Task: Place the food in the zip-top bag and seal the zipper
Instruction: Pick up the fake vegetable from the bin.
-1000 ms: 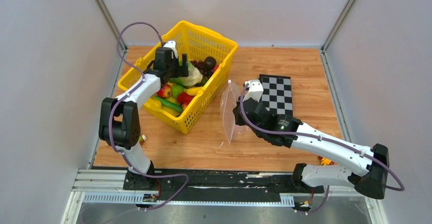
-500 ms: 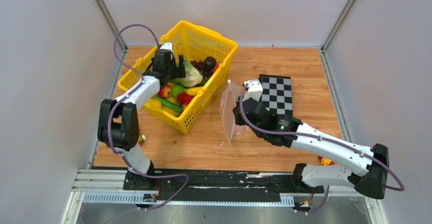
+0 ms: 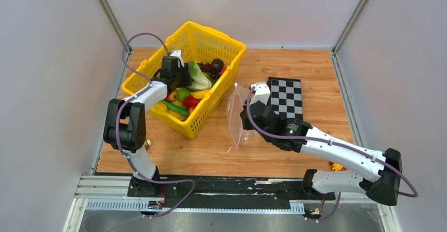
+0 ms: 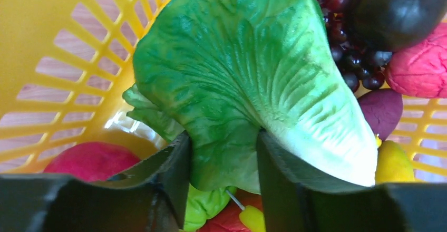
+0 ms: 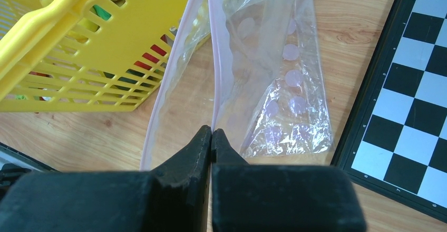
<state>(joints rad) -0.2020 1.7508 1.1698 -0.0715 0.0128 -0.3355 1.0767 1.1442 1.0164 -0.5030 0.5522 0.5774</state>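
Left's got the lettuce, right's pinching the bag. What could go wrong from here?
1. The left gripper pinches the lettuce near one end, so the broad leaf overhangs; it may pivot or slip on the lift out of the yellow basket.
2. The right gripper holds only one lip of the zip-top bag by the zipper; the other lip hangs close, leaving a narrow mouth. The wide leaf may snag or push the floppy bag aside.

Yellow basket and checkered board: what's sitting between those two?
The clear zip-top bag, held upright over the wooden table, with its pink strip pinched in the right jaws. The top external view shows it best.
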